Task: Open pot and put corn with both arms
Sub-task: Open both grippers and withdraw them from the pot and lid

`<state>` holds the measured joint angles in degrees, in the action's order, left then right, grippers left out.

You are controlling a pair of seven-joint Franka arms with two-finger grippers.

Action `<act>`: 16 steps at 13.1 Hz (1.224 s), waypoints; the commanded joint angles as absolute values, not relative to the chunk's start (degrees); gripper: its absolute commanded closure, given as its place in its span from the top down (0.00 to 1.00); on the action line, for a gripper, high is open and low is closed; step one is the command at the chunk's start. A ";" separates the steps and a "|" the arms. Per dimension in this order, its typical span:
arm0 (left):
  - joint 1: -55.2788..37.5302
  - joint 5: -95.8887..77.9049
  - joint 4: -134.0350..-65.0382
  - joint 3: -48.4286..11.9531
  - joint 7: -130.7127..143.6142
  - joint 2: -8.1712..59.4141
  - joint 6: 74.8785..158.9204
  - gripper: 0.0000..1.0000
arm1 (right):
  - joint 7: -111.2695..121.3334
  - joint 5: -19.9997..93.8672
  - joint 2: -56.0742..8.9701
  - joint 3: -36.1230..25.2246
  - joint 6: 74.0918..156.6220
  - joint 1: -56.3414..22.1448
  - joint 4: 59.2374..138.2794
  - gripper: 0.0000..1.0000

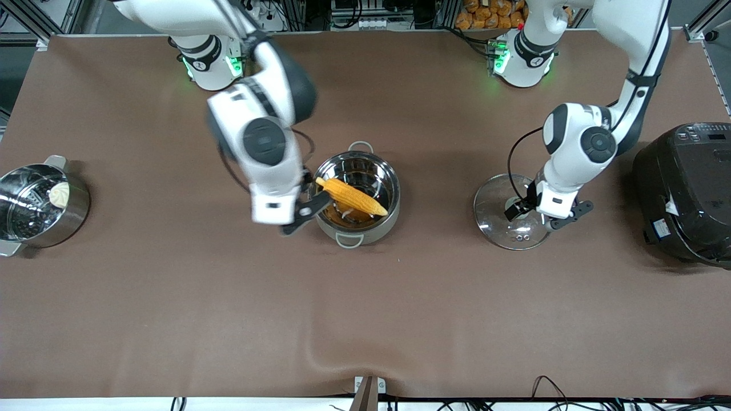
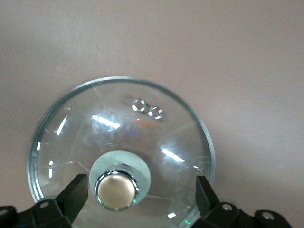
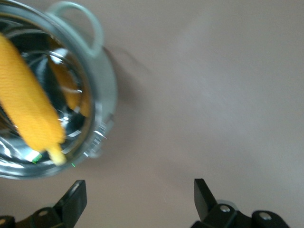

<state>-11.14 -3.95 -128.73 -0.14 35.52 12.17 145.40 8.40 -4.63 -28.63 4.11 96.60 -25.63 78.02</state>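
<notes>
Brown table covering spans the scene. Toward the right arm's end, the right gripper (image 1: 305, 212) hangs beside the pot (image 1: 357, 197), fingers spread and empty; the corn (image 1: 351, 196) lies across the lidless pot. Toward the left arm's end, the left gripper (image 1: 542, 214), fingers apart, straddles the lid (image 2: 121, 154), parked flat on the table.

Your table (image 1: 171, 285) carries: open pot (image 1: 357, 197) with corn (image 1: 351, 196) slanted across its rim; right claw (image 1: 308, 212) beside it; glass lid (image 1: 510, 212) lying flat under left claw (image 1: 534, 214); steamer pot (image 1: 37, 205); black cooker (image 1: 688, 191).
</notes>
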 commanded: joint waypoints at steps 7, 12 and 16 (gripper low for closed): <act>-10.37 -4.49 -101.10 0.61 27.60 6.33 107.70 1.00 | 8.44 -2.90 -20.32 5.27 95.71 -4.15 84.01 1.00; -9.49 2.20 -90.72 0.26 27.16 5.54 96.96 1.00 | 7.74 -0.19 -6.26 5.19 93.97 1.40 91.75 1.00; -9.41 2.20 -87.37 0.61 27.33 4.83 92.65 1.00 | -1.74 2.28 -3.08 5.19 88.78 3.60 91.67 1.00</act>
<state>-9.81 0.98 -89.58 0.72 28.19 4.97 95.49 2.88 0.54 -5.12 4.18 89.52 1.81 89.22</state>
